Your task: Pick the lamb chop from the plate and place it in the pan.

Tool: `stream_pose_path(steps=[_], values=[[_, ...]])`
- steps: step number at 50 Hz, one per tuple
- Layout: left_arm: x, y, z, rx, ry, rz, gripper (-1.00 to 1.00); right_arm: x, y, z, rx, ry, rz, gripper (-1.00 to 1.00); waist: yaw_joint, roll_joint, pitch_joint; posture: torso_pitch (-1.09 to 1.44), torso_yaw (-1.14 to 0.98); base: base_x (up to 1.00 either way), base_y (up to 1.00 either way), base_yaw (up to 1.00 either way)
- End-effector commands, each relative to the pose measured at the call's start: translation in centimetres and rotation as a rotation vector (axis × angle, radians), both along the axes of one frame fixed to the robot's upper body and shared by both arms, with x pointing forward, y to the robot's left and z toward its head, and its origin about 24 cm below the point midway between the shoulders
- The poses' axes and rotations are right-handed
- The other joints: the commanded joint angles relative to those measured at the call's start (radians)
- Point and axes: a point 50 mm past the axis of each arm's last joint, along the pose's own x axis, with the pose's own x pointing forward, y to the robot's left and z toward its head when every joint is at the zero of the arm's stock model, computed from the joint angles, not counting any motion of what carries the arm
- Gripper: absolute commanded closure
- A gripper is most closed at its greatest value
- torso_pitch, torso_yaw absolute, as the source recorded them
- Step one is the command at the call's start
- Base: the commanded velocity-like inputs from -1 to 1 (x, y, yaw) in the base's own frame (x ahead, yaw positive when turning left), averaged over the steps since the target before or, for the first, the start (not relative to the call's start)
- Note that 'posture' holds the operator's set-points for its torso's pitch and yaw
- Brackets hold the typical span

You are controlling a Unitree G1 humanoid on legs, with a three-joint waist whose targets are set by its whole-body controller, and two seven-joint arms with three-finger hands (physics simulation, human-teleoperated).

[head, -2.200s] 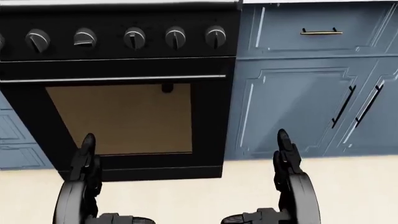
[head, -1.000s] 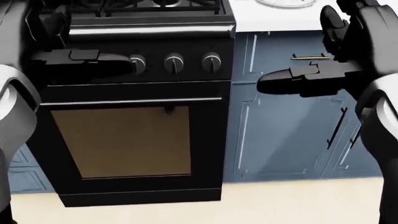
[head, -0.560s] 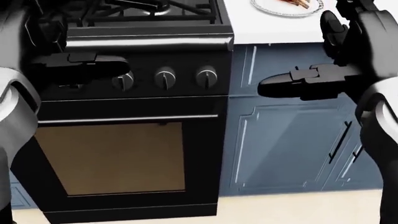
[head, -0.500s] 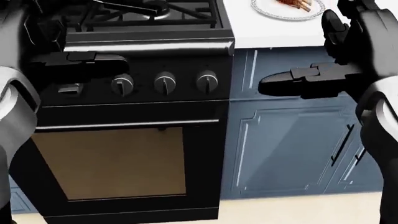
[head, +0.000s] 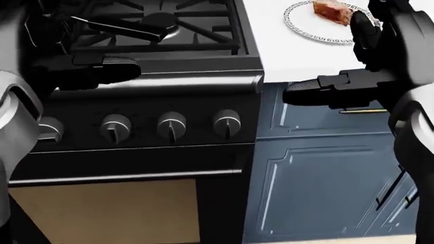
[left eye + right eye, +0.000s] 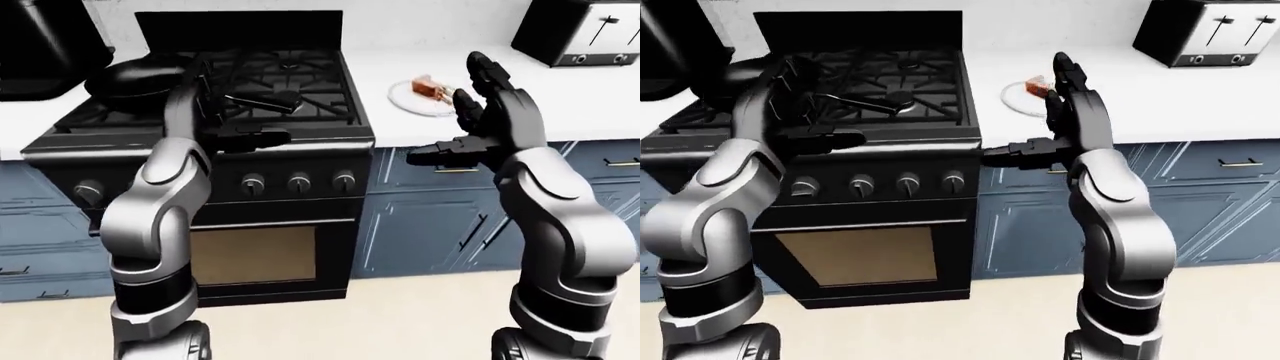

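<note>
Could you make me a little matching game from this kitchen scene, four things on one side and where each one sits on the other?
Things:
1. lamb chop
2. pan
3. toaster
4. knobs

Places:
A. on the stove's burners, left-eye view's left
B. on the stove's face, above the oven door
C. on the white plate
D. counter, top right corner of the left-eye view

Pairs: 1-C, 2-A, 3-D, 4-B

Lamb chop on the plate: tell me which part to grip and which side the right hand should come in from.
Probably grip the lamb chop across its thick, blocky body, fingers on opposite sides. It sits on the plate on the white counter, well above the flat rim, so its sides are exposed. Come from above and the view's right, where the open right hand hovers; the stove lies left.
</note>
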Motion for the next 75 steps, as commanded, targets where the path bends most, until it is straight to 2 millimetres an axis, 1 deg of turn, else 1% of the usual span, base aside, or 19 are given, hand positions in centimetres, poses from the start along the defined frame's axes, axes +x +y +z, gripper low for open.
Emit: stream_pose_path(steps=[1, 7, 10, 13, 21, 26, 36, 39, 40, 42, 48, 50, 52, 53, 61, 66, 67, 70, 75], values=[[-0.65, 0.49, 2.40, -0.001, -0.113, 0.018, -1.00, -0.54, 0.44, 2.07, -0.014, -0.105, 0.017, -1.00, 0.006, -0.011, -0.040, 0.00, 0.00, 0.06, 0.00, 0.00], [-0.68, 0.48, 2.23, -0.001, -0.113, 0.017, -1.00, -0.66, 0.48, 2.08, -0.012, -0.108, 0.018, -1.00, 0.000, 0.021, 0.002, 0.00, 0.00, 0.00, 0.00, 0.00], [-0.67, 0.46, 2.32, -0.002, -0.113, 0.016, -1.00, -0.63, 0.47, 2.09, -0.011, -0.108, 0.017, -1.00, -0.007, 0.108, -0.029, 0.00, 0.00, 0.05, -0.09, 0.00], [-0.64, 0.48, 2.34, -0.002, -0.114, 0.016, -1.00, -0.59, 0.47, 2.05, -0.012, -0.107, 0.018, -1.00, -0.002, 0.115, -0.039, 0.00, 0.00, 0.08, -0.15, 0.00], [-0.78, 0.42, 2.78, 0.000, -0.127, 0.015, -1.00, -0.76, 0.41, 2.50, -0.012, -0.114, 0.016, -1.00, 0.012, 0.066, -0.040, 0.00, 0.00, 0.08, -0.18, 0.00], [-0.80, 0.44, 2.72, -0.001, -0.129, 0.015, -1.00, -0.80, 0.46, 2.48, -0.013, -0.116, 0.018, -1.00, 0.020, -0.032, -0.063, 0.00, 0.00, 0.09, -0.22, 0.00], [-0.91, 0.33, 2.80, 0.000, -0.127, 0.013, -1.00, -0.75, 0.45, 2.43, -0.014, -0.114, 0.020, -1.00, 0.010, 0.066, -0.029, 0.00, 0.00, 0.08, -0.23, 0.00], [-0.85, 0.36, 2.79, -0.002, -0.127, 0.013, -1.00, -0.70, 0.47, 2.40, -0.015, -0.113, 0.021, -1.00, 0.001, 0.128, -0.039, 0.00, 0.00, 0.08, -0.22, 0.00], [-0.81, 0.37, 2.78, -0.001, -0.127, 0.013, -1.00, -0.68, 0.46, 2.38, -0.015, -0.112, 0.021, -1.00, 0.008, 0.091, -0.034, 0.00, 0.00, 0.08, -0.23, 0.00], [-0.88, 0.39, 2.90, -0.004, -0.127, 0.012, -1.00, -0.69, 0.47, 2.40, -0.015, -0.112, 0.021, -1.00, 0.005, 0.114, -0.037, 0.00, 0.00, 0.08, -0.23, 0.00], [-0.78, 0.44, 2.81, -0.005, -0.127, 0.014, -1.00, -0.72, 0.43, 2.43, -0.015, -0.112, 0.020, -1.00, 0.013, 0.073, -0.035, 0.00, 0.00, 0.08, -0.22, 0.00], [-0.86, 0.30, 2.83, -0.003, -0.126, 0.012, -1.00, -0.70, 0.50, 2.44, -0.013, -0.111, 0.022, -1.00, 0.016, 0.039, -0.035, 0.00, 0.00, 0.08, -0.22, 0.00], [-0.78, 0.23, 2.67, -0.001, -0.126, 0.010, -1.00, -0.76, 0.45, 2.49, -0.014, -0.113, 0.021, -1.00, 0.015, -0.037, -0.053, 0.00, 0.00, 0.08, -0.22, 0.00], [-0.61, 0.27, 2.53, -0.001, -0.125, 0.010, -1.00, -0.77, 0.46, 2.50, -0.014, -0.113, 0.021, -1.00, 0.008, 0.004, -0.042, 0.00, 0.00, 0.08, -0.23, 0.00], [-0.56, 0.28, 2.54, -0.003, -0.126, 0.009, -1.00, -0.72, 0.53, 2.36, -0.018, -0.112, 0.024, -1.00, 0.009, 0.061, -0.018, 0.00, 0.00, 0.10, -0.22, 0.00], [-0.74, 0.25, 2.70, -0.003, -0.126, 0.009, -1.00, -0.81, 0.46, 2.49, -0.020, -0.115, 0.022, -1.00, 0.001, 0.143, -0.039, 0.00, 0.00, 0.19, -0.09, 0.00], [-0.74, 0.24, 2.71, -0.003, -0.126, 0.009, -1.00, -0.79, 0.45, 2.46, -0.021, -0.114, 0.022, -1.00, 0.010, 0.096, -0.029, 0.00, 0.00, 0.20, -0.08, 0.00], [-0.68, 0.25, 2.62, -0.004, -0.126, 0.009, -1.00, -0.80, 0.44, 2.43, -0.021, -0.115, 0.023, -1.00, 0.005, 0.116, -0.034, 0.00, 0.00, 0.21, -0.07, 0.00], [-0.78, 0.31, 2.74, -0.006, -0.126, 0.009, -1.00, -0.81, 0.47, 2.40, -0.022, -0.115, 0.023, -1.00, 0.013, 0.061, -0.023, 0.00, 0.00, 0.23, -0.04, 0.00]])
